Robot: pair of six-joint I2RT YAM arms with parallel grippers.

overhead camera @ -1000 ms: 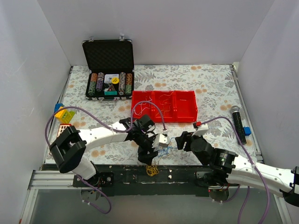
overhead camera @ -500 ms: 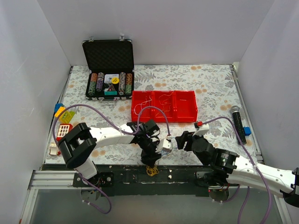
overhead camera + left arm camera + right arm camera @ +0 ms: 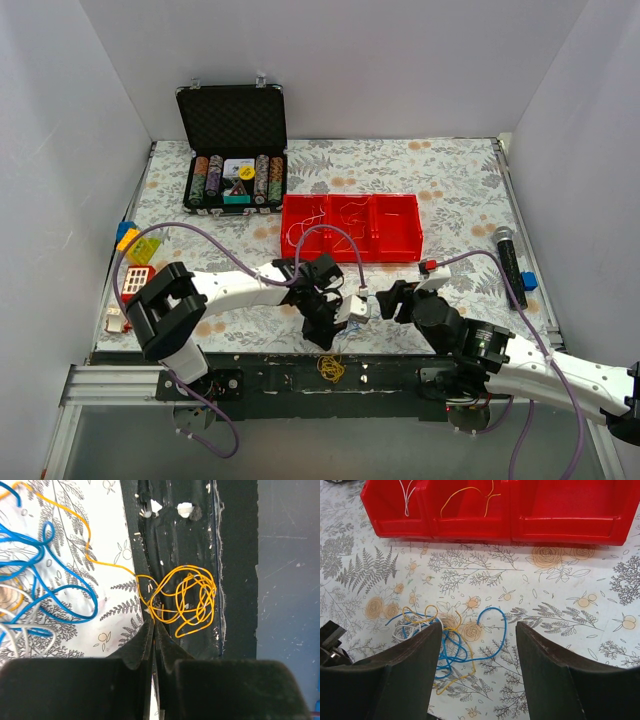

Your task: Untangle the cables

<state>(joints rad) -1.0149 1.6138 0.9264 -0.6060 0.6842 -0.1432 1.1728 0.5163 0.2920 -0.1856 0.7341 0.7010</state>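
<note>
Thin, glossy cables [image 3: 451, 646] lie in a loopy blue, yellow and white tangle on the floral surface [image 3: 560, 580], under the wide-spread right claw [image 3: 479, 630]. The left claw [image 3: 152, 624] is clamped on their coiled yellow strand [image 3: 187, 602] at the black edge [image 3: 232, 555].

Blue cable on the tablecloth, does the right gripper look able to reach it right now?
Probably yes. The right gripper hangs open just above the blue cable, which lies on the tablecloth, tangled with the white and yellow ones.
</note>
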